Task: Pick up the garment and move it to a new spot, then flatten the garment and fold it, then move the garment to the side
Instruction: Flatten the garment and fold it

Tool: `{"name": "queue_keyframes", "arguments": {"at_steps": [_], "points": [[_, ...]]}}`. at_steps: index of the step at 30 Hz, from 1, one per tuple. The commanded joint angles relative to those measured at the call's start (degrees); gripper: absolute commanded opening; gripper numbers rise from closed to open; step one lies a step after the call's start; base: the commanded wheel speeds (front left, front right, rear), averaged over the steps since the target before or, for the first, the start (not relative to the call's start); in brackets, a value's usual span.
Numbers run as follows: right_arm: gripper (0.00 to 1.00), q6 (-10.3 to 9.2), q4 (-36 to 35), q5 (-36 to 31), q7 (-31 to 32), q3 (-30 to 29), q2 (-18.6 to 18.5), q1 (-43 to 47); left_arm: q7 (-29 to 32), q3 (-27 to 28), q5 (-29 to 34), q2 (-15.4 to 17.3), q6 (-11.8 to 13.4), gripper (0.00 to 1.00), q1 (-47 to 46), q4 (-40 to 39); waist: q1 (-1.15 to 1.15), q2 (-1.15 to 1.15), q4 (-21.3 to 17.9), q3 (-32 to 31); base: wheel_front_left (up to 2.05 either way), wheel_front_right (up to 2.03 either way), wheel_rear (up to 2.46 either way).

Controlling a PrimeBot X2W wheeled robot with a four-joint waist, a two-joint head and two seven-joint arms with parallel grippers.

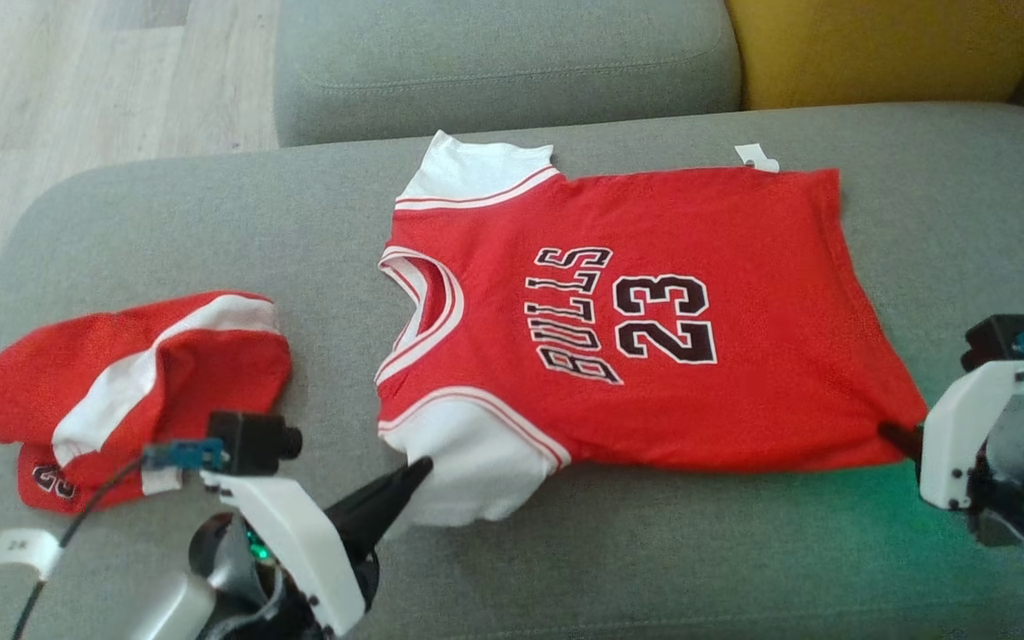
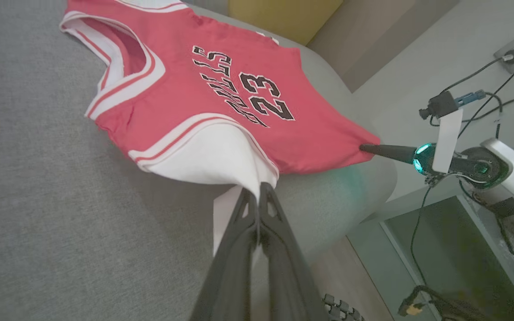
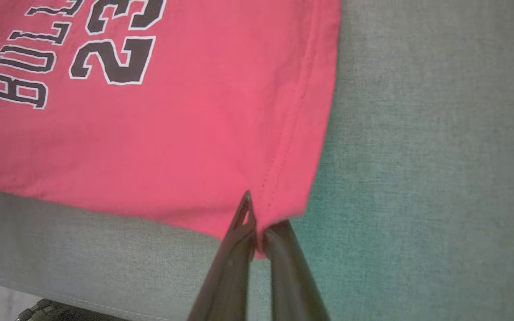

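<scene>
- Well, my left gripper (image 1: 419,467) is pressed together on the white near sleeve (image 1: 476,480) of the red Bulls 23 jersey (image 1: 654,311), pinching the cloth right at my fingertips
- My right gripper (image 1: 892,434) is likewise closed, nipping the near hem corner (image 3: 283,200) of the jersey, with the stitched hem running away ahead of my fingertips
- The jersey lies face up and mostly flat on the grey sofa seat (image 1: 654,560), stretched between my two grippers, its collar beyond my left fingertips and the lettering ahead of both
- I judge it light, soft and limp: it will sag wherever I do not hold it, and thin knit can slide out of a narrow pinch, so each hold wants a good bite of fabric rather than the bare edge
- For the fold I reckon these two near-edge points are sound holds, since lifting them together should carry the near long side over to the far one
- Folded red-and-white shorts (image 1: 134,382) lie just to the left of my left gripper, apart from the jersey, so I should keep the sleeve from dragging toward them
</scene>
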Motion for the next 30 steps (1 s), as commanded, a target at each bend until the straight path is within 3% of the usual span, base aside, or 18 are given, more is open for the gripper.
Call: {"name": "queue_keyframes", "arguments": {"at_steps": [1, 5, 9, 18, 30], "points": [[0.0, -0.04, -3.5, 0.1, 1.2, -1.5, -2.2, -1.3, -0.4, 3.8, -0.7, 1.6, 0.9, 0.0, -3.7, -3.4, 0.0, 0.0, 0.0, 0.3, 0.0, 0.0, 0.0], [0.0, -0.04, -6.2, -1.6, 3.5, -5.2, -1.5, -1.9, -0.4, 5.6, -1.0, 1.5, 2.4, 0.0, -5.8, -5.0, 0.0, 0.0, -0.2, 1.8, 0.0, 0.0, 0.0], [0.0, -0.04, -7.8, -3.8, 5.8, -8.5, 0.1, -3.6, 0.2, 6.5, -0.7, 1.7, 2.4, 0.0, -9.5, -4.3, 0.0, 0.0, -0.3, 4.3, 0.0, 0.0, 0.0], [0.0, -0.04, -7.3, -10.2, 10.5, -12.0, 4.2, -11.2, 3.7, 6.3, 0.8, 1.5, 0.3, 0.0, -21.4, 2.9, 0.0, 0.0, -0.6, 11.1, 0.0, 0.0, 0.0], [0.0, -0.04, -2.2, -15.8, 10.2, -12.6, 6.8, -19.4, 6.0, 5.0, 1.8, -0.1, -2.9, 0.0, -33.0, 15.6, 0.0, 0.0, -0.6, 17.1, 0.0, 0.0, 0.0]]}}
